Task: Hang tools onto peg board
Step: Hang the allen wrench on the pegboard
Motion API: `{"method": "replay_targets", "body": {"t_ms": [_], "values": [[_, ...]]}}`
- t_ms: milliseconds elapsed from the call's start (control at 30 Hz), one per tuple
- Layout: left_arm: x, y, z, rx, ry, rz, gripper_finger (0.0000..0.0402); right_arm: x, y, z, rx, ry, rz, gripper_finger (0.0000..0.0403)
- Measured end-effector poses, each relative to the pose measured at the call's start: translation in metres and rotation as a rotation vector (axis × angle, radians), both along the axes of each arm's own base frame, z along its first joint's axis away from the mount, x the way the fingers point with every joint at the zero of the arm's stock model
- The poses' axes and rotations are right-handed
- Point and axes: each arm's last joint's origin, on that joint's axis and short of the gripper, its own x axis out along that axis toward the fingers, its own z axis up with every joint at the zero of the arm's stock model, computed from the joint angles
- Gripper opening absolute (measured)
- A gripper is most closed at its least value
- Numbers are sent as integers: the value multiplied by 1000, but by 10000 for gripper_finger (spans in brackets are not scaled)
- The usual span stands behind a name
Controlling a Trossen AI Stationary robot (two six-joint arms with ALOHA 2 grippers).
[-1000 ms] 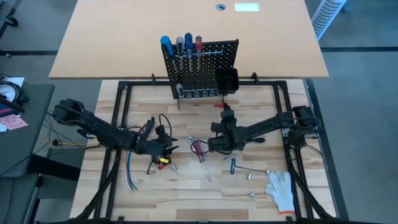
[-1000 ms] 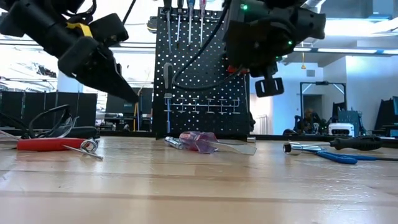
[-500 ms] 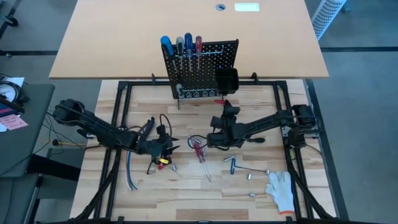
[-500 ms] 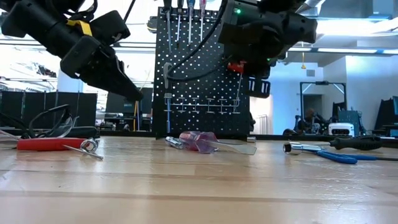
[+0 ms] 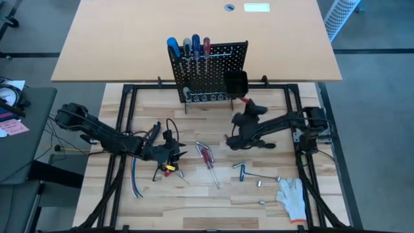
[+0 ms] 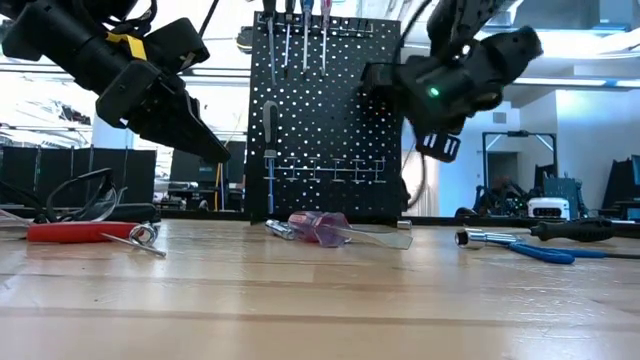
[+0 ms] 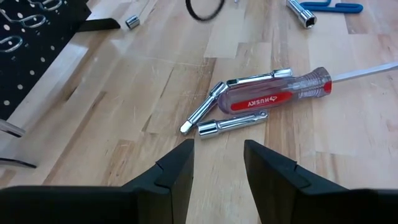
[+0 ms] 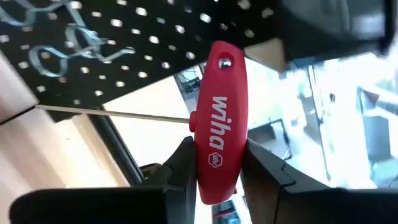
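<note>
Overhead, the peg board (image 5: 208, 71) is seen upright at the table's far edge, with screwdrivers (image 5: 187, 46) hung on it. The right gripper (image 5: 244, 116) is raised near its bin (image 5: 235, 83); the left gripper (image 5: 169, 153) hovers over scattered tools. Past the left wrist, parted, empty fingers (image 7: 180, 171) are shown above a red driver (image 7: 277, 95). Past the right wrist, a red T-handle key (image 8: 219, 143) is clamped before the board.
</note>
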Motion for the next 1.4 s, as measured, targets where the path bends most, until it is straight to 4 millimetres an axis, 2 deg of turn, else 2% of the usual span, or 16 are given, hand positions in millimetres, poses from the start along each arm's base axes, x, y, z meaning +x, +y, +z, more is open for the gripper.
{"method": "replay_targets", "body": {"t_ms": [233, 367, 600, 833, 1000, 1133, 1267, 1400], "values": [[0, 0, 0, 5, -1, -4, 137, 0, -3, 0, 2, -92, -9, 97], [0, 0, 0, 8, 0, -6, 137, 8, 4, -5, 1, -46, 15, 97], [0, 0, 1, 12, -3, -10, 137, 12, 38, -7, -7, 69, 129, 97], [1, 0, 2, 8, -14, -11, 137, 8, 69, -7, -3, 52, 233, 97], [1, 0, 2, 7, -16, -11, 137, 9, 88, -14, 164, -13, 241, 97], [1, 0, 2, 7, -17, -11, 137, 23, 108, -22, 369, 1, 308, 97], [1, 0, 2, 7, -17, -11, 137, 54, 125, -22, 619, 5, 540, 97], [1, 0, 2, 7, -16, -11, 137, 75, 123, -6, 600, -46, 702, 96]]}}
